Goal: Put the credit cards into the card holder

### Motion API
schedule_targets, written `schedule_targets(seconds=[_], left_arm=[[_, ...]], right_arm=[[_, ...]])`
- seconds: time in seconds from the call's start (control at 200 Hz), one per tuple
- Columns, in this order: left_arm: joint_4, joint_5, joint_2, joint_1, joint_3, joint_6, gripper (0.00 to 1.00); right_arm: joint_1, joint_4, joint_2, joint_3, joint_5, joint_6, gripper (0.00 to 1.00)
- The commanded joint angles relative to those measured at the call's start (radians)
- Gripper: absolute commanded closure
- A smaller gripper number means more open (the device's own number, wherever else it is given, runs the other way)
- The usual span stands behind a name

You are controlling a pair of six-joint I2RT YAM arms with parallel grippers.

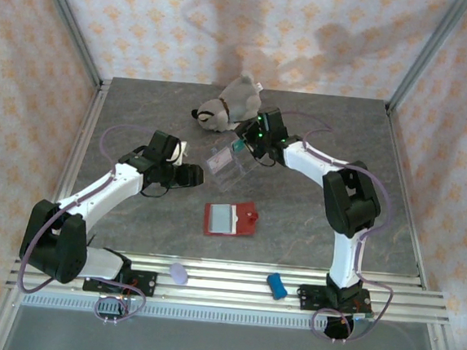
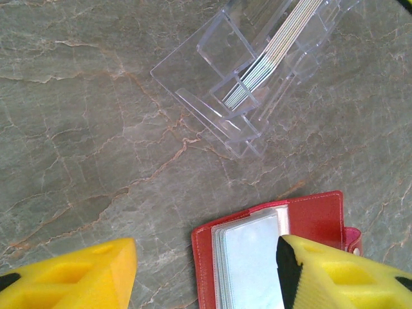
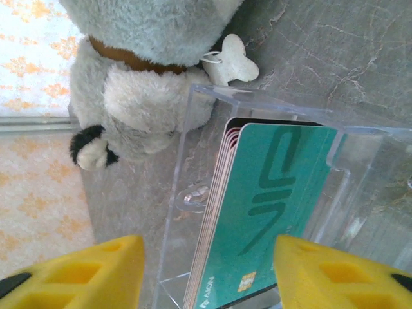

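The red card holder (image 1: 231,220) lies open on the grey table, its pale inner pockets (image 2: 248,257) facing up. The credit cards (image 2: 270,58) stand as a stack inside a clear plastic case (image 1: 224,164), with a teal-green card (image 3: 270,193) at the front. My right gripper (image 3: 206,277) is open above the case, its yellow fingers (image 3: 84,277) on either side of the stack and clear of it. Left of the case, my left gripper (image 1: 191,174) is open with nothing between its fingers. Its fingertips (image 2: 335,270) hang behind and to the left of the holder.
A grey plush toy (image 1: 231,105) lies just behind the case, close to my right gripper (image 1: 240,148). A small purple object (image 1: 177,272) and a blue one (image 1: 276,286) rest on the front rail. Metal frame posts and patterned walls bound the table.
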Motion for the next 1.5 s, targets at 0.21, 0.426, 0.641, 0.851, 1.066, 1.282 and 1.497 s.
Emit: schedule_targets(seconds=[0.21,0.426,0.641,0.851,1.066,1.282,1.497], left_arm=[[0.091,-0.077,-0.022,0.021,0.068,-0.004,0.21],[0.197,-0.036,0.129,0.027,0.187,0.054,0.09],[0.274,0.079,0.288,0.024,0.246,0.035,0.12],[0.346,0.126,0.331,-0.013,0.213,-0.018,0.16],[0.428,0.157,0.311,-0.062,0.165,-0.08,0.18],[0.429,0.151,0.289,-0.072,0.146,-0.084,0.19],[0.435,0.134,0.191,-0.037,0.078,-0.082,0.19]], right_arm=[[-0.006,-0.034,0.043,0.086,0.004,-0.017,0.41],[-0.006,-0.067,0.056,0.118,-0.034,-0.052,0.4],[-0.008,-0.066,0.089,0.148,-0.074,-0.054,0.37],[-0.012,-0.059,0.131,0.2,-0.154,-0.065,0.37],[-0.014,-0.051,0.139,0.215,-0.204,-0.078,0.46],[-0.016,-0.085,0.118,0.208,-0.205,-0.12,0.58],[-0.017,-0.143,0.116,0.217,-0.203,-0.174,0.66]])
